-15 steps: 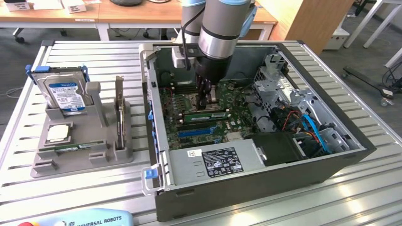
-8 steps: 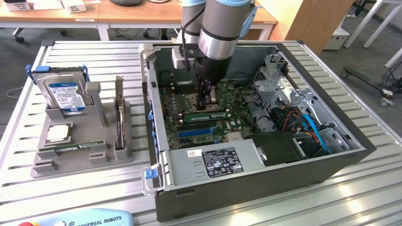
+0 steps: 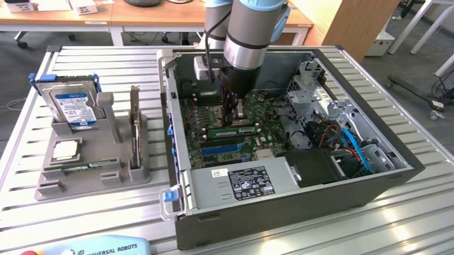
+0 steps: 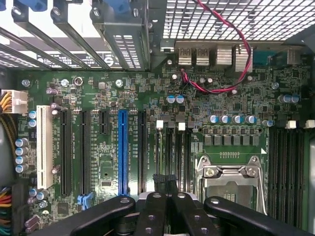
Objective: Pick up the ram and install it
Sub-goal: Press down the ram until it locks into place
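Inside the open grey computer case (image 3: pixel 369 194), the black gripper (image 3: pixel 231 118) stands with jaws closed above the green motherboard (image 4: pixel 113 93); the long green ram stick (image 3: pixel 228 128) (already seated, apparently) lies just below, mid-frame.

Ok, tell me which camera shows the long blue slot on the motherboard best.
The wrist view: the blue slot runs full length, seen straight on, between black slots. The exterior view shows it as a short, slanted blue strip deep inside the case.
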Robot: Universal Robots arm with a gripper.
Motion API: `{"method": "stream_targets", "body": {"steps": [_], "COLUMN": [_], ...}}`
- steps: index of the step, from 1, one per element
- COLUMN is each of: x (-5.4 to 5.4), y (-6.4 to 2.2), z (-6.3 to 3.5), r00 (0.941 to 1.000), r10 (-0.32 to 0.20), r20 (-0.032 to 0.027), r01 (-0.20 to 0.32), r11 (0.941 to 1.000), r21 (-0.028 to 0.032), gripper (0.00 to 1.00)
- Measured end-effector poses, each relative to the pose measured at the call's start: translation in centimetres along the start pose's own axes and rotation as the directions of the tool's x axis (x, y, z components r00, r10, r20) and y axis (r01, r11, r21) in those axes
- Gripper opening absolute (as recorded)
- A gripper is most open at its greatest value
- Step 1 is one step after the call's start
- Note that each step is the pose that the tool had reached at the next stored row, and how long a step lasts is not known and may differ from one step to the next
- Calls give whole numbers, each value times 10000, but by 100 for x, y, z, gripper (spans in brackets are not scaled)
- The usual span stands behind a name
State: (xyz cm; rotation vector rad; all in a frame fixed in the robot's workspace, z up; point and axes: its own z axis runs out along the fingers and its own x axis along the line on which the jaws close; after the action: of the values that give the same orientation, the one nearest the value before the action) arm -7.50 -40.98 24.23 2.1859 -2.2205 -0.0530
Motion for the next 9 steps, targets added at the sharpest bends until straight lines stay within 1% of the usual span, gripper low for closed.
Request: {"method": "stream_targets", "body": {"steps": [9], "x": [6], "y": [0], "z": [4], "r00": [10000], "r10": [1], "r20": [0], "r01": [-1], "r11": [10000], "r21": [0], "gripper": [10]}}
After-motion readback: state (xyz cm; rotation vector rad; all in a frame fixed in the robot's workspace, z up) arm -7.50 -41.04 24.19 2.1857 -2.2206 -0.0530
